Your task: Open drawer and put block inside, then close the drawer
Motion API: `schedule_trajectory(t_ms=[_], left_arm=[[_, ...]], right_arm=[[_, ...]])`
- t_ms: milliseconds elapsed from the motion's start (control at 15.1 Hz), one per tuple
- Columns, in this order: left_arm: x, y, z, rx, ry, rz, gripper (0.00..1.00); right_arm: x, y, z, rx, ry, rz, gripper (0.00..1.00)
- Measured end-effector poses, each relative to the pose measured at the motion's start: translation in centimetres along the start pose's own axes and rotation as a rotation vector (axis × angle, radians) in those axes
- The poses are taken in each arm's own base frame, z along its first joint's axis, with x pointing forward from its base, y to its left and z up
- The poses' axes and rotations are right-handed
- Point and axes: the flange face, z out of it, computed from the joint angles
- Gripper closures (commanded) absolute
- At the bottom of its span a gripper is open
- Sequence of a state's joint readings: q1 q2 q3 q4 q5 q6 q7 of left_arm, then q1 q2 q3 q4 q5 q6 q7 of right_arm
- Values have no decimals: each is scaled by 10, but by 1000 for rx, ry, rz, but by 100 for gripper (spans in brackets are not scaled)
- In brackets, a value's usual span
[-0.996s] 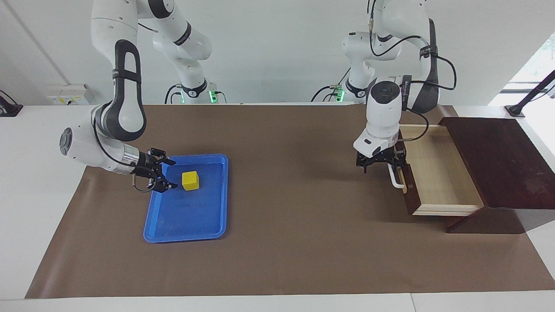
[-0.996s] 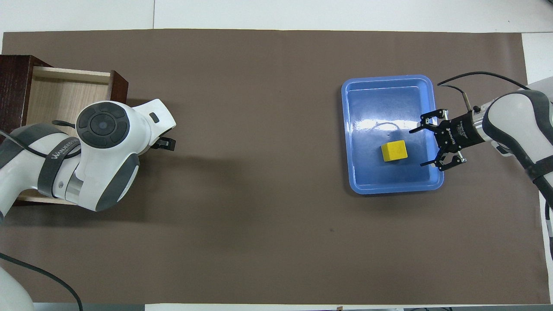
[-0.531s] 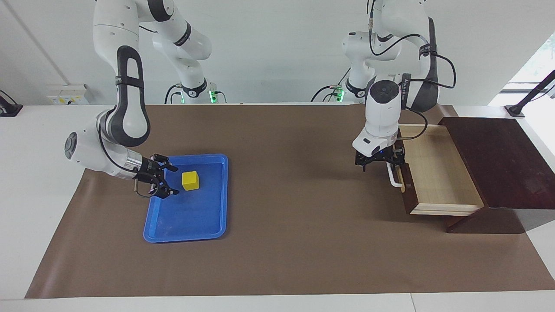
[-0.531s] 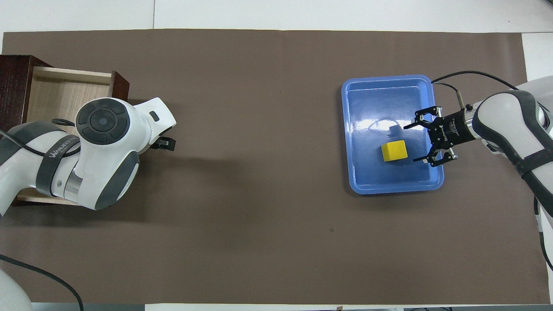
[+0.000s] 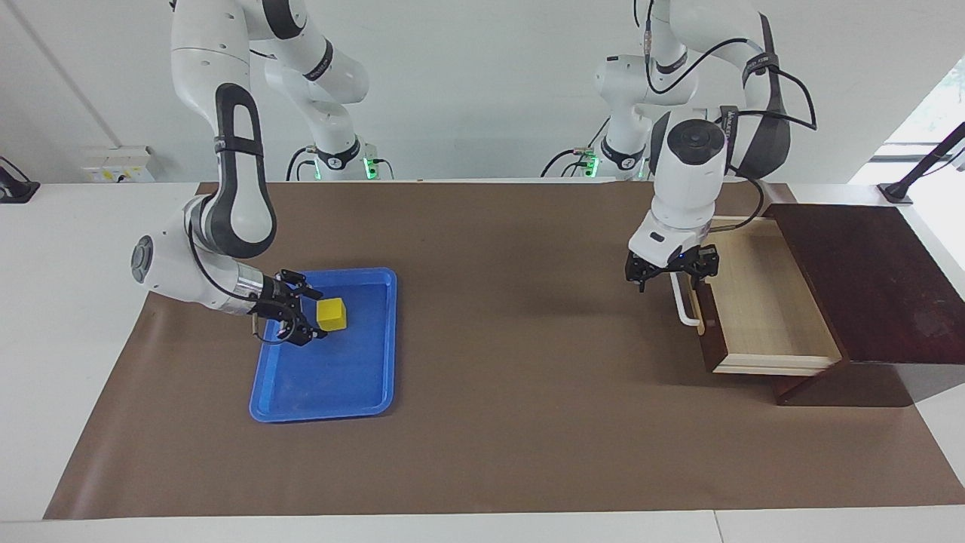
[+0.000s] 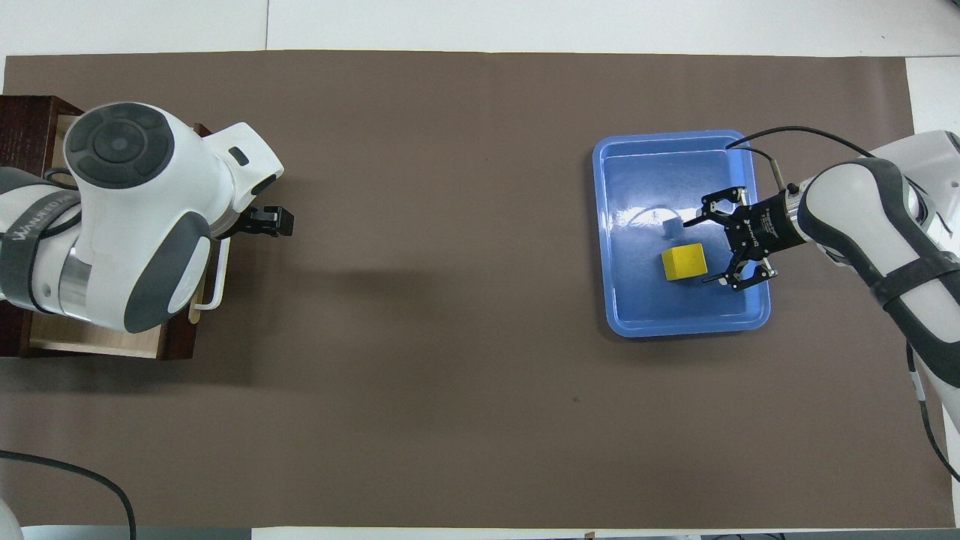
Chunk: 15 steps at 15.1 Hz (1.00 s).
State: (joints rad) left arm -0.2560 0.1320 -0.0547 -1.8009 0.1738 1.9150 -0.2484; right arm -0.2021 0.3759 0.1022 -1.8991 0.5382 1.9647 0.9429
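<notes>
The yellow block [image 5: 332, 314] lies in the blue tray [image 5: 332, 385], toward the right arm's end of the table; it also shows in the overhead view [image 6: 683, 262]. My right gripper [image 5: 320, 316] is open and low in the tray, its fingertips [image 6: 706, 280] starting to flank the block's side. The drawer [image 5: 761, 309] is pulled out of the dark wooden box [image 5: 867, 279], and its pale interior is empty. My left gripper [image 5: 672, 277] is open, holds nothing, and hangs just above the white handle [image 5: 684, 308]. In the overhead view the left arm covers most of the drawer [image 6: 97, 343].
A brown mat [image 5: 513, 422] covers the table. The blue tray's raised rim [image 6: 679, 328] surrounds the block. The wooden box stands at the left arm's end of the table.
My right gripper has slid along the tray up to the block, still open. My left gripper has risen off the drawer handle and drawn a little away from the robots.
</notes>
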Motion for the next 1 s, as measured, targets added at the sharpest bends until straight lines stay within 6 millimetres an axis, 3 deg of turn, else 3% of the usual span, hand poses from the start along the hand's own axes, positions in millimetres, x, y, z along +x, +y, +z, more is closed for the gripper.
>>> schedule_trajectory(t_ms=[266, 465, 531, 664, 863, 996], left_arm=[[4, -11, -53, -105, -22, -264, 0], [-3, -19, -77, -151, -45, -498, 0], [-6, -19, -81, -159, -55, -577, 0], [-8, -19, -84, -171, -75, -732, 0], [-9, -11, -84, -175, -105, -919, 0], [-11, -3, -85, -170, -118, -1000, 0]], right_arm=[[1, 2, 3, -4, -1, -2, 0], [2, 3, 5, -7, -2, -2, 0], [2, 3, 5, -8, -2, -7, 5], [2, 4, 7, -11, -4, -18, 38], [3, 5, 8, -13, -5, -21, 99], [3, 5, 8, -13, -5, -22, 100]])
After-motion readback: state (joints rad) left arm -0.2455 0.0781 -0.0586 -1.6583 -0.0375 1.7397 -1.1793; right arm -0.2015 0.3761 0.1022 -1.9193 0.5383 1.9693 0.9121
